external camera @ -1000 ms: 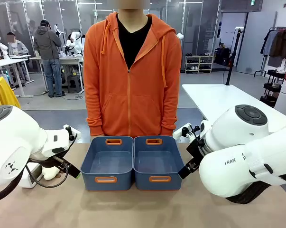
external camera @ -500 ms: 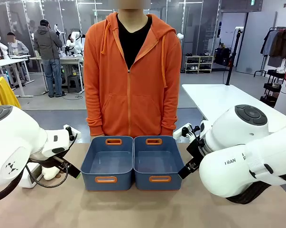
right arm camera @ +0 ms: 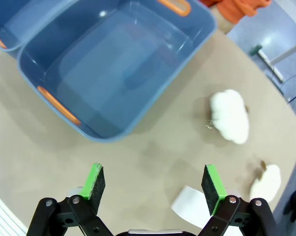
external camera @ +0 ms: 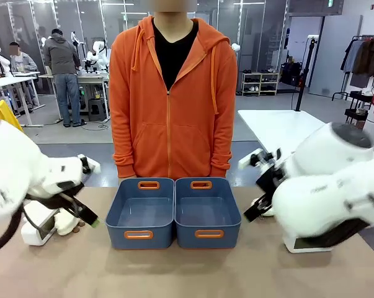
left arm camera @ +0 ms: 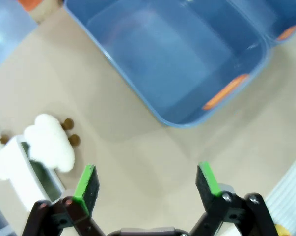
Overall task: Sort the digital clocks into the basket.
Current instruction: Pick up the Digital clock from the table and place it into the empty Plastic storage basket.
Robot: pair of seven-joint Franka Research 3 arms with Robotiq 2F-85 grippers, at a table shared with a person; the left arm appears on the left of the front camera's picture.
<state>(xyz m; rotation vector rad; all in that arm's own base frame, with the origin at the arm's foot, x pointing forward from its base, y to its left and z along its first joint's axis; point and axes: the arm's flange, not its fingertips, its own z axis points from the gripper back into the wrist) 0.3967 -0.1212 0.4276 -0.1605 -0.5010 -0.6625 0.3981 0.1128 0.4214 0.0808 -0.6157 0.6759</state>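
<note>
The left gripper (left arm camera: 147,179) hangs over bare table (left arm camera: 152,147) with its green pads spread wide and nothing between them, a stance that, I judge, suits a reach not yet begun. Its clock, the left clock (left arm camera: 32,182), lies outside the jaws, low and just beside the left-hand finger in the wrist view, its screen facing sideways, with a cream plush toy (left arm camera: 49,145) touching its far end. From the front it sits on the robot's left of the table, close under that gripper (external camera: 81,214). The right gripper (right arm camera: 153,181) is equally wide and empty. A white corner that I take for the right clock (right arm camera: 192,206) shows at the bottom of its view, just inside the right-hand finger and partly hidden by it. The front view puts the right clock (external camera: 304,243) beneath the right arm. Two more plush toys (right arm camera: 229,115) lie beyond it, well apart from the jaws. Farther on, the left basket (left arm camera: 177,54) and right basket (right arm camera: 123,69) stand touching side by side in mid-table between the arms, both empty, likely so that either arm can reach them. Nothing shows which twin is meant. A person (external camera: 171,112) in an orange hoodie stands behind them at the far edge.
</note>
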